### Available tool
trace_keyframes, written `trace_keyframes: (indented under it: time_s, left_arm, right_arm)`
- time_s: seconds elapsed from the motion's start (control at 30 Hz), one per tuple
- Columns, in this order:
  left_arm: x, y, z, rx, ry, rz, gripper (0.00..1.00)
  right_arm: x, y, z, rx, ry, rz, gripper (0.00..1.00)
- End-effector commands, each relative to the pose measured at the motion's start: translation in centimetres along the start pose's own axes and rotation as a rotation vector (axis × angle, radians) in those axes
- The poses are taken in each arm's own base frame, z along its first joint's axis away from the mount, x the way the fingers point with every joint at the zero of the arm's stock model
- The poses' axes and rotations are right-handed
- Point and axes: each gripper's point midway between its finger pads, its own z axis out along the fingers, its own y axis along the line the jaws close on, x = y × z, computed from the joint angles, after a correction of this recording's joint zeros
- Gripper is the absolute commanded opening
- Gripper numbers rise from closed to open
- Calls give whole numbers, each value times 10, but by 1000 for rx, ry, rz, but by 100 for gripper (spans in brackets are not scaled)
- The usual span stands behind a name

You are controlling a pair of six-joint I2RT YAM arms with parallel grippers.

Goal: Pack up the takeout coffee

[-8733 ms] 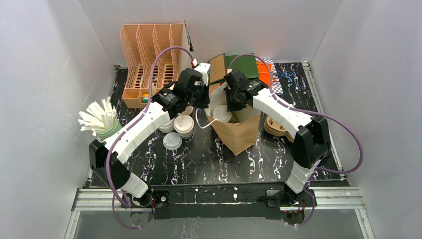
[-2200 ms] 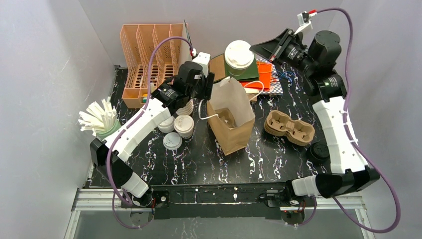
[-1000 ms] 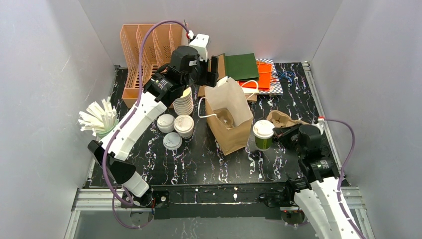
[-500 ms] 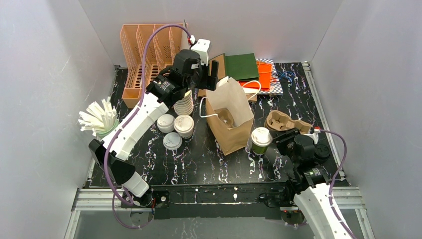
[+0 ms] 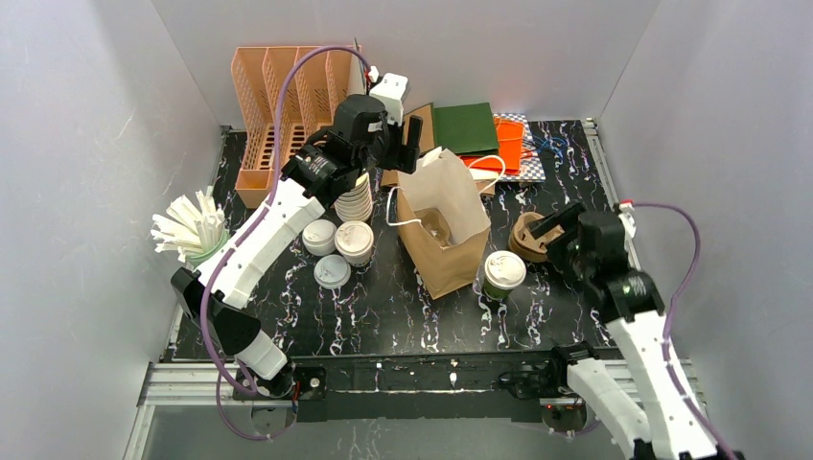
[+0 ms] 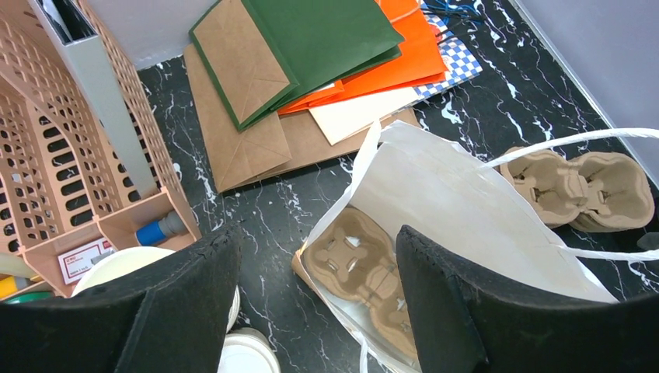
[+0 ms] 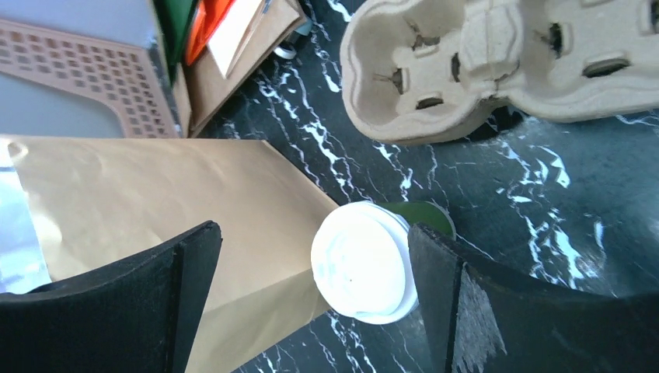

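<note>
Standing upright, lid up: takeout coffee

The left end effector, raised far out, and right end effector, lower, gape wide.

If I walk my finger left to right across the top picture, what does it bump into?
bundle of straws → white-lidded cups → brown paper bag → green coffee cup
</note>
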Motion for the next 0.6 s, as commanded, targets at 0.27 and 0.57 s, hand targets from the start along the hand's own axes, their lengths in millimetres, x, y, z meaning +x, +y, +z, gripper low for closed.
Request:
trace_keyframes:
  time_s: [0.27,0.57]
  left_arm:
    - [-11,8,-21,-14,-2,-12,88]
    - [-1,26,-18,53,102,-94,98]
  right_arm:
    - [-14,24,-30,301,299,-259,98]
    - [24,4,-33,367,555,-320,98]
